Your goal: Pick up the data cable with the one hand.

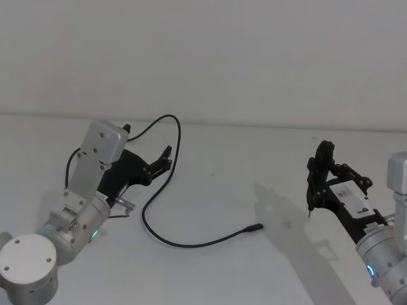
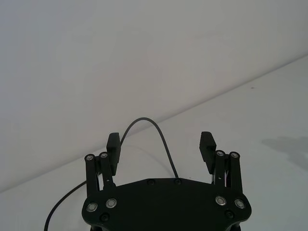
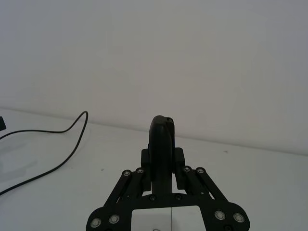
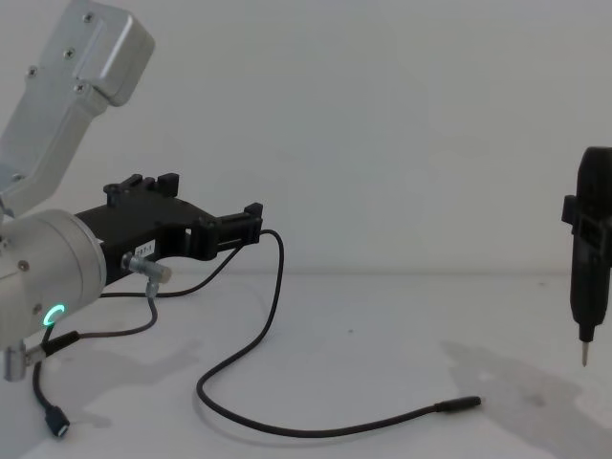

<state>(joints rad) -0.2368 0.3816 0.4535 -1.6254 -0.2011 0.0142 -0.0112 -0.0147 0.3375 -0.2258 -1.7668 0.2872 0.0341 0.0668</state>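
The data cable (image 1: 147,227) is a thin black line on the white table. It rises in an arch (image 2: 144,121) and ends in a slim plug (image 1: 255,227) (image 4: 463,404) lying flat at mid-table. My left gripper (image 1: 149,145) (image 2: 160,147) (image 4: 212,199) is open, low over the table, and the cable's arch stands between and just beyond its fingers without touching them. My right gripper (image 1: 324,184) (image 3: 161,159), at the right, is shut on a black upright tool (image 4: 592,258) with a pointed metal tip (image 1: 310,214).
The data cable's other end, with a small bluish plug (image 4: 57,426), comes out from behind my left wrist and lies on the table. The white table (image 1: 222,178) runs back to a plain white wall. The cable (image 3: 72,129) also trails across the table in the right wrist view.
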